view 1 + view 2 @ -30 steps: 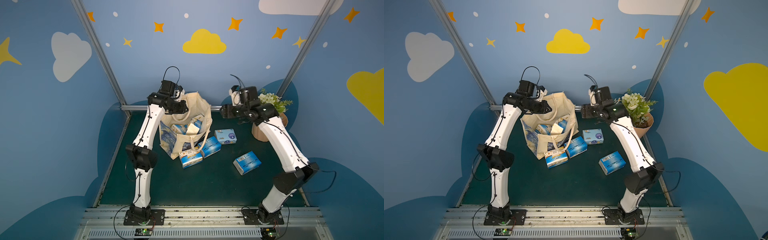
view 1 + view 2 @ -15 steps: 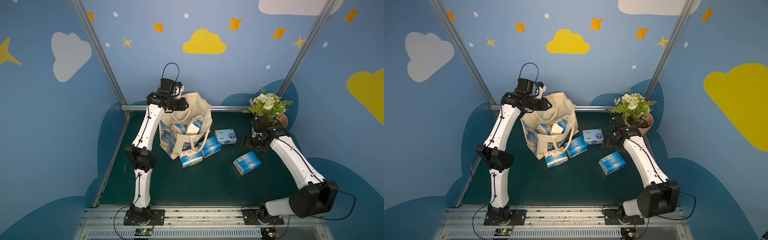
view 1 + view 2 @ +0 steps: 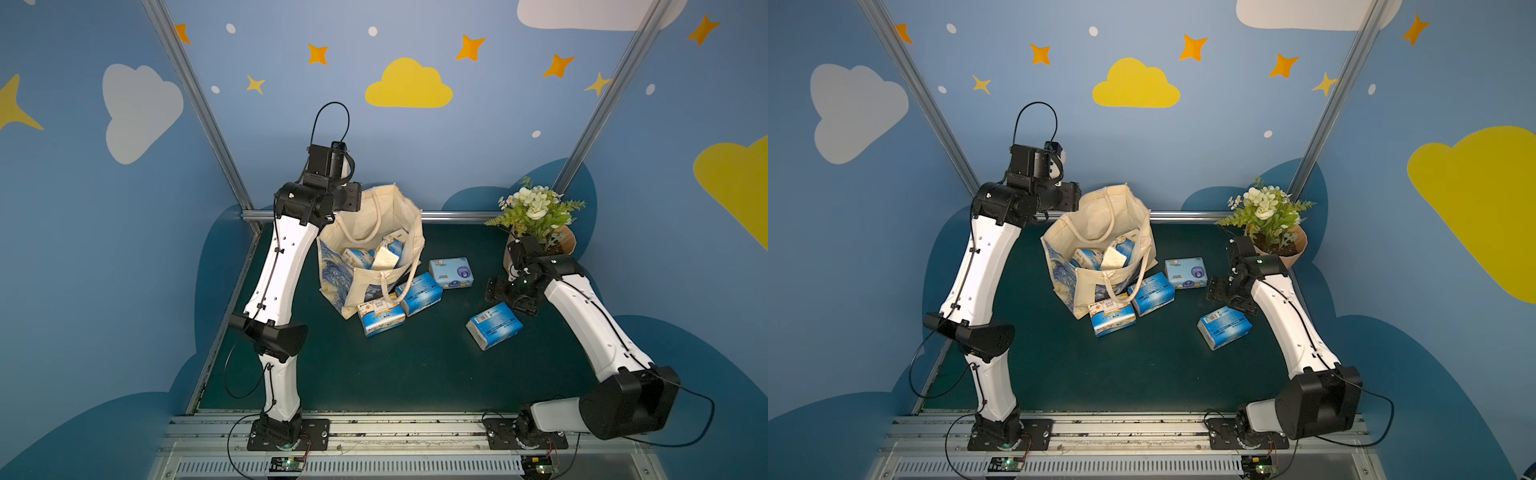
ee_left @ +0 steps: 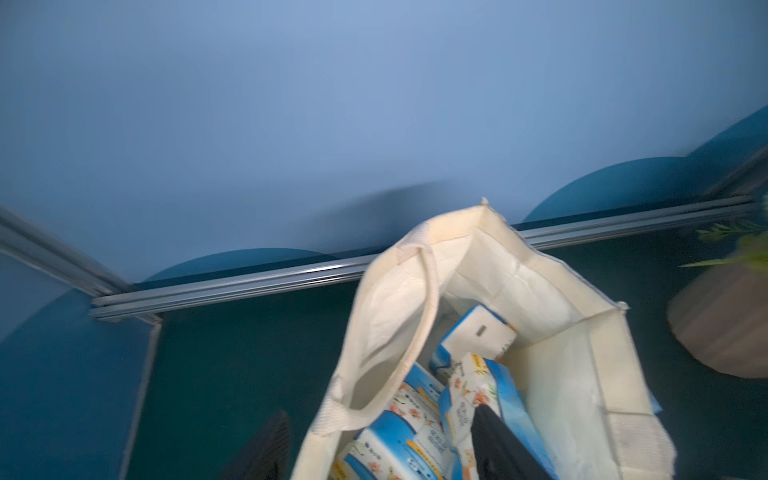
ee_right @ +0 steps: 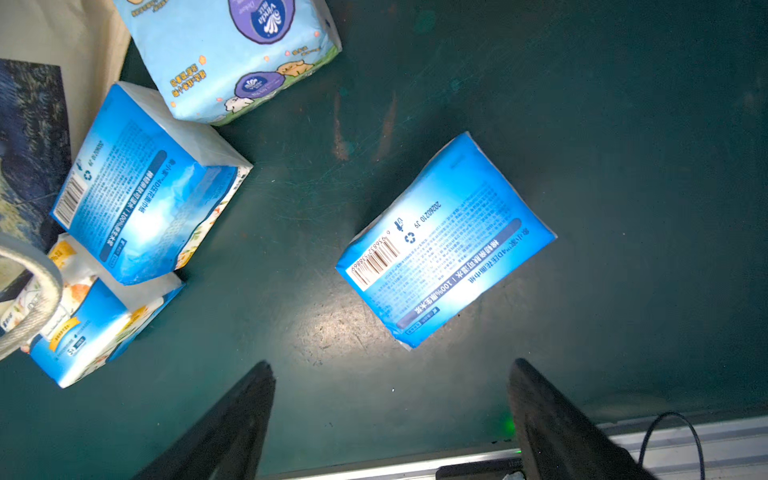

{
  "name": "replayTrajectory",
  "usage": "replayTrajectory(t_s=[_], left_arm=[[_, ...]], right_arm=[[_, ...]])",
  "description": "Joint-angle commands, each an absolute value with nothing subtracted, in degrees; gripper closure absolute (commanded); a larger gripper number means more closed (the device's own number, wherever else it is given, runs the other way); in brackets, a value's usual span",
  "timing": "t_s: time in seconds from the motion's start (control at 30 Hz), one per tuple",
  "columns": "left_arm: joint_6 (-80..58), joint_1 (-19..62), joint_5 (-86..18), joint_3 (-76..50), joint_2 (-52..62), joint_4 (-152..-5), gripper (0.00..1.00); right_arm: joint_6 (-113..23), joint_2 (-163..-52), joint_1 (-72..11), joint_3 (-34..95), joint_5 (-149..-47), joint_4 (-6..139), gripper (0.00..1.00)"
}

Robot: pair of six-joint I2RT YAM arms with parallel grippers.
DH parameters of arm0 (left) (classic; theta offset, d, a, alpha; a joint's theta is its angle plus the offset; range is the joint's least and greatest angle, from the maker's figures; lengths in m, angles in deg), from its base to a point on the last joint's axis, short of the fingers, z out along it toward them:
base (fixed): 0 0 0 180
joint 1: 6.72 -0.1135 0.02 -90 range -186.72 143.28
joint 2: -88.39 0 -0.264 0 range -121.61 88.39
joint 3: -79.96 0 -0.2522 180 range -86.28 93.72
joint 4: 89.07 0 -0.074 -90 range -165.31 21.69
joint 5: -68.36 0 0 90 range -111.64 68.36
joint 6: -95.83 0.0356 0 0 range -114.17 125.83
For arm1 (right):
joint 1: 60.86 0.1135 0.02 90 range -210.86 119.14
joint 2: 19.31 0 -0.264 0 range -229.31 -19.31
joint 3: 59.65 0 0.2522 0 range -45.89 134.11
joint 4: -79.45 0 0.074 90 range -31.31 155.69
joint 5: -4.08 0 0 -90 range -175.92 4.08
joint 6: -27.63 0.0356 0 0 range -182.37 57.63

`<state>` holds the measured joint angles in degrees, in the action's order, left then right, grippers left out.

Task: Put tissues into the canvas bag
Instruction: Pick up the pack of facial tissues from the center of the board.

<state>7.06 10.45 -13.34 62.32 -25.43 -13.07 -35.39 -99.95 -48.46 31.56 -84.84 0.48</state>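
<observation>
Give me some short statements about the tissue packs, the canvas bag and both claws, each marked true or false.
1. Four soft blue-and-white plastic-wrapped tissue packs lie on the dark green tabletop, outside the cream canvas bag. True.
2. The bag is empty. False: several packs lie inside it.
3. The right claw grips a pack. False: it is open and empty, close to the lone blue pack.
4. The left claw is open at the bag's rim. True.
</observation>
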Motion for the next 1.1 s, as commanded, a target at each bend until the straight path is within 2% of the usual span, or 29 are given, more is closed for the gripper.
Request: replayTrajectory(t_s=[0.0, 0.1, 0.2, 0.3, 0.5, 0.67, 0.77, 0.8, 0.83, 0.87, 0.9, 0.93, 1.07], left_arm=[[5.5, 7.1, -12.4, 68.2, -31.4, -3.3, 0.3], [4.1, 5.5, -15.7, 72.7, -34.7, 1.4, 0.31], [4.7, 5.3, -16.5, 70.0, -34.5, -0.3, 0.28], [3.5, 4.2, -21.9, 68.2, -34.0, -1.9, 0.25], [3.1, 4.0, -27.7, 66.7, -33.7, -2.6, 0.26], [3.8, 3.5, -26.1, 63.8, -34.5, -2.6, 0.37], [5.1, 3.4, -23.7, 64.2, -35.8, -1.1, 0.4], [5.4, 3.4, -23.1, 64.2, -36.0, -0.8, 0.45], [5.6, 3.4, -22.8, 64.2, -36.1, -0.7, 0.56], [5.7, 3.4, -22.7, 64.2, -36.0, -0.6, 0.77], [5.8, 3.4, -22.6, 64.2, -35.8, -0.5, 0.93], [5.7, 3.4, -22.6, 64.2, -35.6, -0.4, 0.96], [5.8, 3.4, -22.3, 63.9, -34.9, -0.3, 0.96]], right_arm=[[-37.6, -100.5, -48.8, 34.0, -86.7, -0.7, 0.11], [-38.0, -100.1, -48.9, 34.3, -86.5, -0.7, 0.11], [-38.3, -99.8, -49.2, 34.2, -86.8, -0.6, 0.11], [-38.4, -99.5, -49.3, 34.0, -87.2, -0.4, 0.11], [-38.5, -98.8, -49.3, 33.2, -88.3, 0.2, 0.11], [-38.4, -97.9, -49.4, 32.7, -89.3, 0.0, 0.11], [-37.7, -96.6, -49.6, 31.4, -89.0, 0.0, 0.11], [-37.5, -96.2, -49.7, 30.9, -88.8, -0.1, 0.11], [-37.2, -95.8, -49.8, 30.5, -88.6, -0.3, 0.11], [-36.6, -95.5, -50.1, 29.9, -88.0, -0.8, 0.11], [-35.4, -95.3, -50.3, 29.2, -87.2, -1.8, 0.11], [-34.3, -95.0, -50.8, 28.6, -86.5, -2.8, 0.11], [-30.1, -93.2, -52.2, 24.7, -86.5, -7.4, 0.1]])
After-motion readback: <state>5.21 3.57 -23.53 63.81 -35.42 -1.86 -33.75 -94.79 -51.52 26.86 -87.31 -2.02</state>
